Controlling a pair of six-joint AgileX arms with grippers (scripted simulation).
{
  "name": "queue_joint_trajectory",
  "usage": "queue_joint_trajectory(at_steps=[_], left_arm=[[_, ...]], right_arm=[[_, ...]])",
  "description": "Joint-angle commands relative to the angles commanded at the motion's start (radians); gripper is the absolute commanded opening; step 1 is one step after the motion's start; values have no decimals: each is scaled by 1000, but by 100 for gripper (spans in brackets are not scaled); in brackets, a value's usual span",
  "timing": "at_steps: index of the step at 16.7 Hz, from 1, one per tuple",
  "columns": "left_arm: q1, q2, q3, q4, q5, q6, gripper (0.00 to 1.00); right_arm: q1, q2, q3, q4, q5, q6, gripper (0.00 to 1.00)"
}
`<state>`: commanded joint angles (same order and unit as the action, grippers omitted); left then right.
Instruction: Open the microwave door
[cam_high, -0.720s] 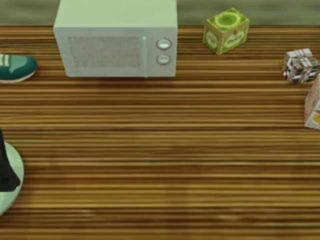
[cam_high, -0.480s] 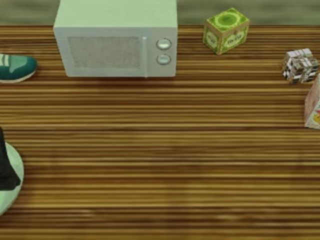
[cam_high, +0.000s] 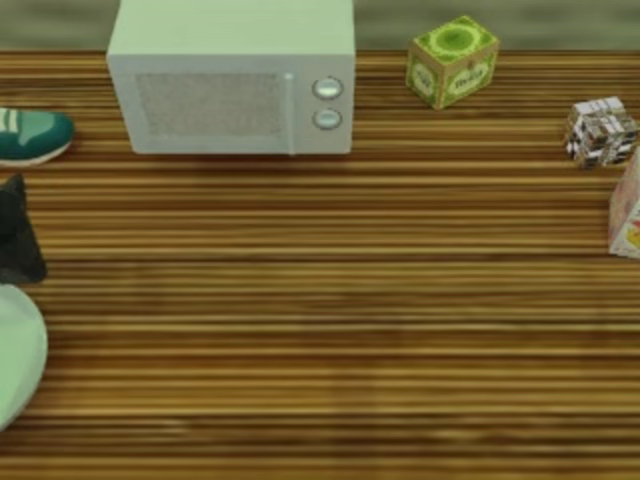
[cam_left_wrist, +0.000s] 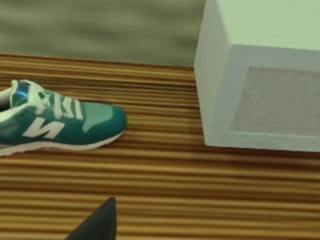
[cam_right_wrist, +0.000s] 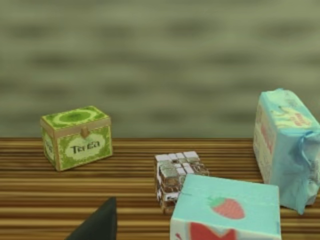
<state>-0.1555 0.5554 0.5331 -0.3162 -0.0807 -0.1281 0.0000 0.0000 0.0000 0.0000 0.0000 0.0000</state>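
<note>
my left gripper (cam_high: 18, 228) is low at the left edge of the striped wooden surface (cam_high: 330, 330), near me, and i cannot tell if its jaws are wide or closed, since only a dark tip shows; nothing is in them that i can see. just past it lies a green shoe (cam_high: 32, 135) with white stripes, flat on its sole. farther back stands the microwave (cam_high: 231, 75), the biggest thing here, at the back left of the surface. the microwave door (cam_high: 212, 105) is flat against the front, closed, with its thin handle (cam_high: 291, 112) beside the two round knobs (cam_high: 327, 103). to the right of it sits a green tea box (cam_high: 452, 60). far to the right are a patterned cube (cam_high: 599, 130) and a pale carton (cam_high: 627, 215) at the edge. my right arm shows only as a dark tip in its own wrist view.
</note>
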Motion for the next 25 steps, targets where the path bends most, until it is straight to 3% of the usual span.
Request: queue_joint_trajectory(at_steps=[9,14,19,25], left_arm=[[-236,900,954,-428,-112,-226,100],[-345,1297,1351,-638,-165,-326,100],[-412,1560,1592,-780,-197,-384,100],[-423,1600,1627,-804,-202,-392,100]], right_arm=[[0,0,0,0,0,0,100],[0,0,0,0,0,0,100],[0,0,0,0,0,0,100],[0,0,0,0,0,0,100]])
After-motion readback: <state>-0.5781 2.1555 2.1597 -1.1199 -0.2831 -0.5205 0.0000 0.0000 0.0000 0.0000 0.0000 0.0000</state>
